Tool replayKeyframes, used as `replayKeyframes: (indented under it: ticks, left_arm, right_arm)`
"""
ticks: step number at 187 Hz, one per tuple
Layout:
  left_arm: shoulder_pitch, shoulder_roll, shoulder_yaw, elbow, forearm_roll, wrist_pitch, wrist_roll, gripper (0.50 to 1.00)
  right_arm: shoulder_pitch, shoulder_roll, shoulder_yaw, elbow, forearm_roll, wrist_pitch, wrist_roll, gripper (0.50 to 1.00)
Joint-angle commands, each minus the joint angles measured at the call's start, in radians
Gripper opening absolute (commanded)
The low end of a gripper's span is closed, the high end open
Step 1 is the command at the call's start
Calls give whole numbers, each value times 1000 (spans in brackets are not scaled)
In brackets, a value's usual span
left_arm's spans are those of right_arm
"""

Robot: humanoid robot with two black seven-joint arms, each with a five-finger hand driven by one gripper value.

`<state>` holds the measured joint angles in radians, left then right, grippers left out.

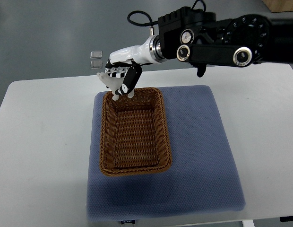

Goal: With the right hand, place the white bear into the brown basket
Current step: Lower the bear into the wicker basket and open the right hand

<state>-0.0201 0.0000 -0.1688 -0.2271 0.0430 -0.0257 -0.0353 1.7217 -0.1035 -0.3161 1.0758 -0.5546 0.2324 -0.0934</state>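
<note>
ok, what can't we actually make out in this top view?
- White bear: partly covered by the right hand; the part behind the fingers is hidden.
- Bear versus brown basket: from the steep top view, its height over the far rim cannot be told.
- Two small square items beyond the table: too small to identify.
- Left arm: out of frame.

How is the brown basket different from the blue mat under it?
The brown basket is woven wicker with raised walls and an open hollow; the blue mat is flat, soft-looking fabric. The basket is smaller and sits on the mat, which spreads out past it on every side but the far one. The basket stands slightly turned, while the mat lies more squarely on the white table. Both are roughly rectangular with rounded corners.
</note>
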Motion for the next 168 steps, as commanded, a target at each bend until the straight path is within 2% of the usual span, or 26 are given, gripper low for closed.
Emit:
replayKeyframes:
  ticks: [1, 28, 168]
  left_arm:
    - [0, 0, 0, 0, 0, 1, 0, 1000]
    - [0, 0, 0, 0, -2, 1, 0, 1000]
    - [0, 0, 0, 0, -2, 1, 0, 1000]
  right_arm:
    - [-68, 93, 0, -76, -5, -13, 0, 500]
    - [-152, 103, -1, -151, -60, -19, 0, 500]
    - [-323, 103, 0, -267, -159, -48, 0, 500]
